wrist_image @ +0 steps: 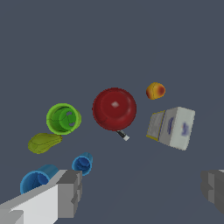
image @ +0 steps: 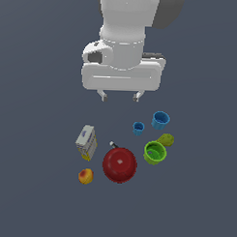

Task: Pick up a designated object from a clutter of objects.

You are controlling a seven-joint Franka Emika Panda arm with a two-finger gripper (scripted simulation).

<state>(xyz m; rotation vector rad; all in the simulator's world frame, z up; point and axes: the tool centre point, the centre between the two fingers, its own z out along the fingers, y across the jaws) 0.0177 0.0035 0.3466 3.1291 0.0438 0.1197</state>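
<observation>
A flat, dark blue-grey worktop (image: 35, 200) is filling both views, with no walls or room showing around it. The white arm is hanging in the upper middle of the exterior view, and its tool (image: 119, 97) is standing open above the things, holding nothing, with its two fingers wide apart. In the wrist view the tool (wrist_image: 142, 192) is showing one grey finger at each lower corner. The small yellow-green fruit (image: 165, 139) is lying at the right of the group in the exterior view, touching the green cup (image: 155, 152) or sitting just beside it. In the wrist view the fruit (wrist_image: 43, 142) is sitting near that cup (wrist_image: 64, 118). The red bowl (image: 120, 164) is sitting in the lower middle, mouth down, with a small dark stick (image: 112, 145) poking out beside it. The big blue cup (image: 160, 120) and the little blue cup (image: 138, 128) are standing above the green cup in the picture. The grey and yellow box (image: 86, 142) is sitting left of the bowl, and the orange-red fruit (image: 86, 176) is lying below the box.
</observation>
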